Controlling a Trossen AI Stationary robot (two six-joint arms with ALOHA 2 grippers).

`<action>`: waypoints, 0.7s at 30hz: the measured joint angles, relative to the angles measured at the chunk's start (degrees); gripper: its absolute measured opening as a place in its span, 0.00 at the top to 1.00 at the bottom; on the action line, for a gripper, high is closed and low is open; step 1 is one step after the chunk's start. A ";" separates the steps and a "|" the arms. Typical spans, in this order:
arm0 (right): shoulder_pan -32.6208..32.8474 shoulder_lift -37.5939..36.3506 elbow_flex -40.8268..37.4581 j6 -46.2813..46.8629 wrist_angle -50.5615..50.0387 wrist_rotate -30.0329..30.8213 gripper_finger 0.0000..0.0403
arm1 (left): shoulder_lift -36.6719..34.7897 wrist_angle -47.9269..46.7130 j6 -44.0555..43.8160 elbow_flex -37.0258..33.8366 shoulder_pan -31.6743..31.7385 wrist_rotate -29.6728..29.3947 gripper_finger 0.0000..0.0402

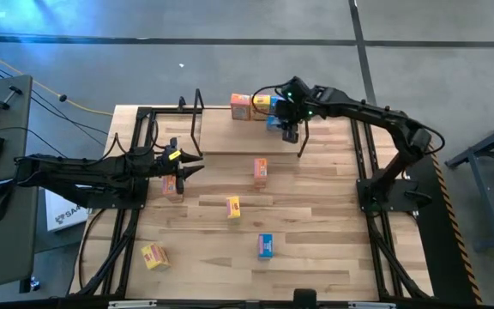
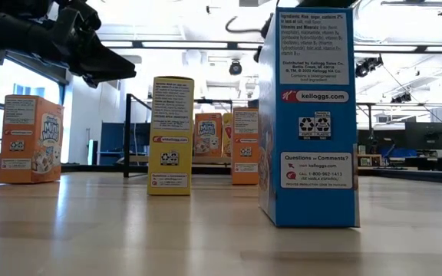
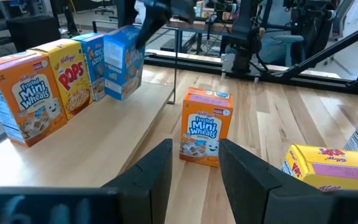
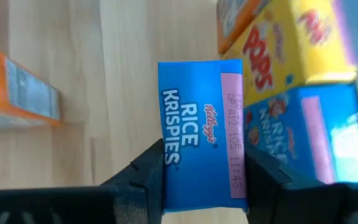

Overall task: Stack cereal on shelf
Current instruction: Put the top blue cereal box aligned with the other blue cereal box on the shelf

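Cereal on the shelf: three boxes in a row at about 12 o'clock on the table in the high view, an orange Mini-Wheats box (image 3: 18,93), a yellow Pops box (image 3: 71,73) and a blue Rice Krispies box (image 3: 92,59), with a fourth, the held blue box (image 4: 202,134), just beside them.
Shelf: the light plank (image 1: 247,133) with black wire frames at both ends, lying along the table's far edge.
Right gripper: right gripper (image 4: 204,177) is over the shelf at roughly 1 o'clock, its fingers clamped on the two long sides of the held blue box; in the high view the gripper hides most of that box.
Left gripper: left gripper (image 3: 194,165) reaches in from 9 o'clock, fingers apart and holding nothing, pointed at an upright orange box (image 3: 206,127).
Loose cereal: an orange box near the left gripper (image 1: 171,184), a yellow box (image 1: 233,207) near centre, a blue box (image 1: 265,246) at about 6 o'clock, a tilted yellow box (image 1: 154,256) at about 7 o'clock.
Cut off: in the low view the near blue box (image 2: 308,115) runs past the top edge.
Hard to tell: whether the held blue box touches the plank.
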 joint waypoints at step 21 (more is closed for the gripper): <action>-1.73 0.16 -2.63 -0.51 3.74 1.85 0.54 | 0.00 0.05 -2.05 0.00 0.00 0.00 0.70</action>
